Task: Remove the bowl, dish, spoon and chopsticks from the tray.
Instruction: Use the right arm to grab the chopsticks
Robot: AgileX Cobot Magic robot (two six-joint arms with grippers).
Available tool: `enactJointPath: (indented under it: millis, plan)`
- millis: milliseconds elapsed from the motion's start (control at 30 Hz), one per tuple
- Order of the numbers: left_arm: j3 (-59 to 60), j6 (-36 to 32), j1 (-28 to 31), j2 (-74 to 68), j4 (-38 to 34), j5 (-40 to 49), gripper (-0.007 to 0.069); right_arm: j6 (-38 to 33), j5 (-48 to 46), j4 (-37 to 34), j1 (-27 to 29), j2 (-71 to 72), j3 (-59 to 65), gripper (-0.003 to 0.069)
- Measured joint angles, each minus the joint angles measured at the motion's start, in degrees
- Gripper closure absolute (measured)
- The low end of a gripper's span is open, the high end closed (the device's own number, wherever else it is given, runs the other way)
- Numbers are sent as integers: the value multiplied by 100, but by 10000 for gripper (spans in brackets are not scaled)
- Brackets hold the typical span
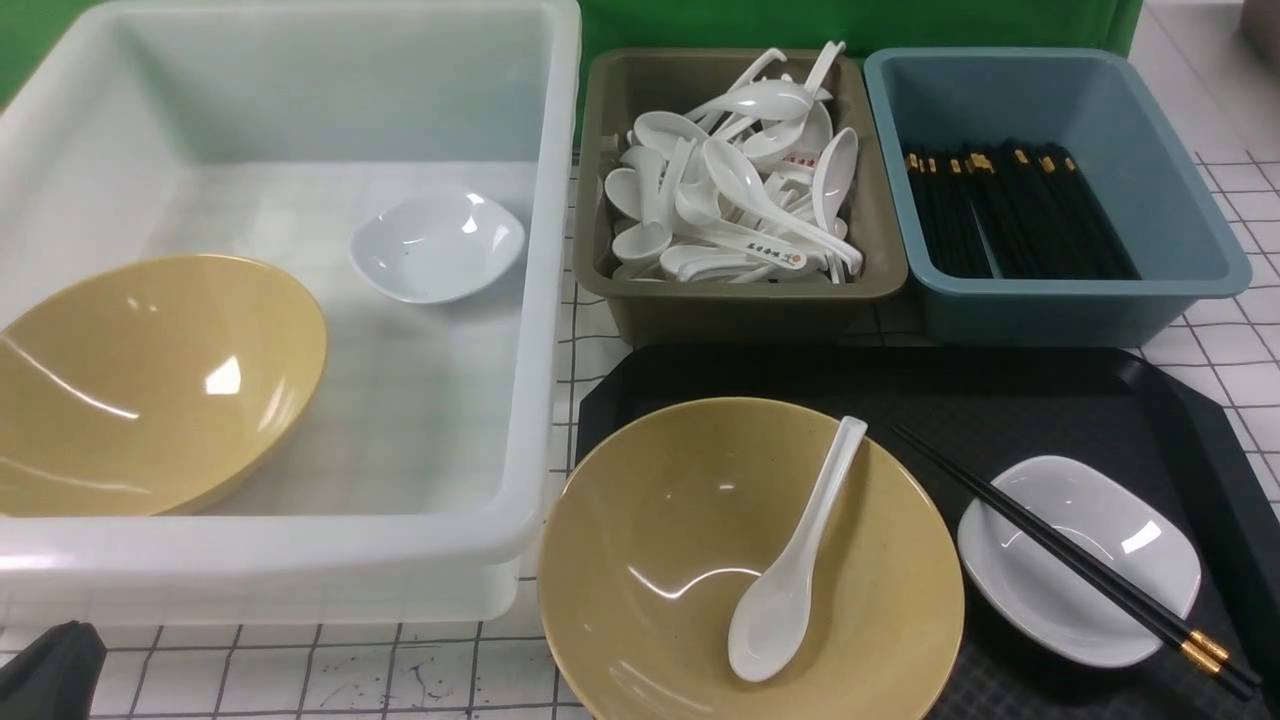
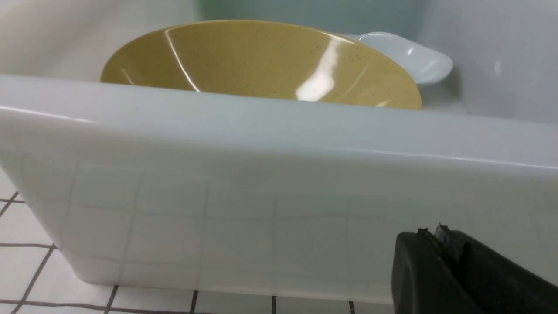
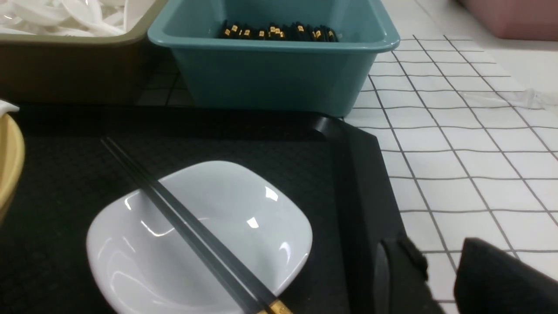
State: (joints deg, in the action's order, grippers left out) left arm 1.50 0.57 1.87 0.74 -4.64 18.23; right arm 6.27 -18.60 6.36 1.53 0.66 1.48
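Two black chopsticks (image 1: 1075, 555) lie together across the white dish (image 1: 1080, 560) on the right of the black tray (image 1: 1010, 400), gold-banded thick ends toward the near right corner, thin tips toward the far left. Left of them, on the tray, sits the yellow bowl (image 1: 700, 520); a white spoon (image 1: 800, 560) rests inside, scoop near, handle pointing away and rightward onto the rim. Beyond the tray, the olive-brown tub (image 1: 740, 310) holds a heap of white spoons (image 1: 740, 190), and the blue tub (image 1: 1060, 310) holds many black chopsticks. Left of the tray, a high-walled white bin (image 1: 350, 545) contains another yellow bowl (image 1: 160, 380), tilted, and another white dish (image 1: 437, 245). Its near wall stands between the left gripper (image 2: 440, 231), pressed together, and those contents. The right gripper (image 3: 440, 244) is spread, beside the tray's right rim.
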Motion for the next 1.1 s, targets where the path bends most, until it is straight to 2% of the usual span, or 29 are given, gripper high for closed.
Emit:
enactJointPath:
  millis: [1100]
  plan:
    - [0,0,0,0,137,-5,638,100,29,0,0,0,0,421]
